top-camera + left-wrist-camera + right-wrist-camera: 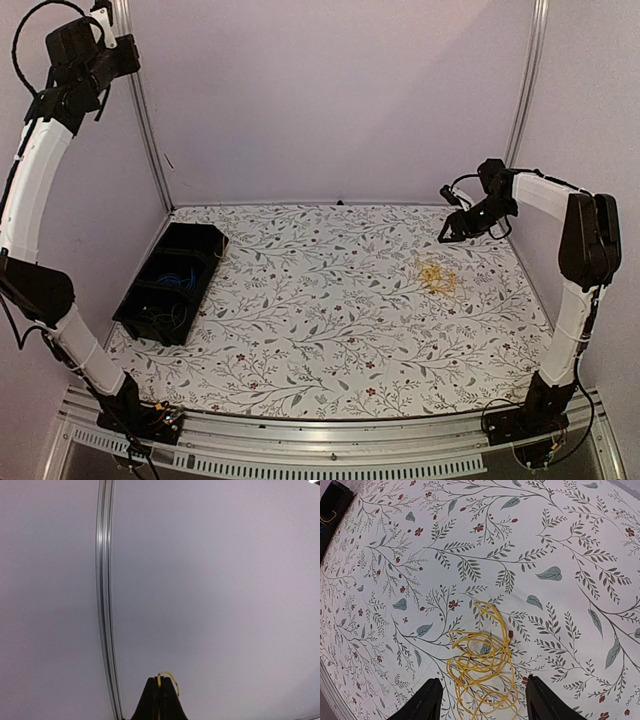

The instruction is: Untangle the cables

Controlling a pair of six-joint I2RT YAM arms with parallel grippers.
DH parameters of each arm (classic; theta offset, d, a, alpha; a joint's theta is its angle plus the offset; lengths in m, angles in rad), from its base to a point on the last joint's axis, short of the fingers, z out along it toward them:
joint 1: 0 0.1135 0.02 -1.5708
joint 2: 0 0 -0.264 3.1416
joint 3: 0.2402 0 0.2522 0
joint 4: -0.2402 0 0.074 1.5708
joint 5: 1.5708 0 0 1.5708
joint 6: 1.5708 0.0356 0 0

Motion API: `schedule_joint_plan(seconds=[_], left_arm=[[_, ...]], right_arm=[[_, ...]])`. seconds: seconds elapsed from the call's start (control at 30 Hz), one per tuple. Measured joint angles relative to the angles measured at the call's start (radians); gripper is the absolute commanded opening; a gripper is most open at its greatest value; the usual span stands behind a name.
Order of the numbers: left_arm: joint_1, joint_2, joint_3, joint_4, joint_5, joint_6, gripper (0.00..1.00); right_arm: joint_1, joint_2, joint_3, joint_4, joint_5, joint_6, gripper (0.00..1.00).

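Note:
A tangle of yellow cables (437, 277) lies on the flowered tablecloth at the right. In the right wrist view the same yellow cables (482, 672) sit on the cloth between and just beyond my open right gripper (482, 702), which hovers above them with nothing between its fingers. From above, the right gripper (448, 235) hangs a little behind the tangle. My left arm is raised high at the far left. Its left gripper (160, 682) is shut on a short loop of yellow cable (173, 679) that pokes out past the fingertips against the wall.
A black bin (205, 240) stands at the table's left edge with thin blue and yellow wires inside; its corner (330, 510) shows in the right wrist view. An aluminium post (106, 605) runs up the wall close to the left gripper.

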Motion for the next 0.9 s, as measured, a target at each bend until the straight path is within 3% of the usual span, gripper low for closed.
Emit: schedule_joint_plan(seconds=[0.67, 0.9], left_arm=[[0.169, -0.002, -0.028, 0.000, 0.075, -0.064, 0.00], [0.212, 0.048, 0.040, 0.014, 0.099, -0.095, 0.00]], right_arm=[[0.000, 0.000, -0.006, 0.001, -0.026, 0.002, 0.61], [0.000, 0.000, -0.011, 0.005, -0.032, 0.008, 0.61]])
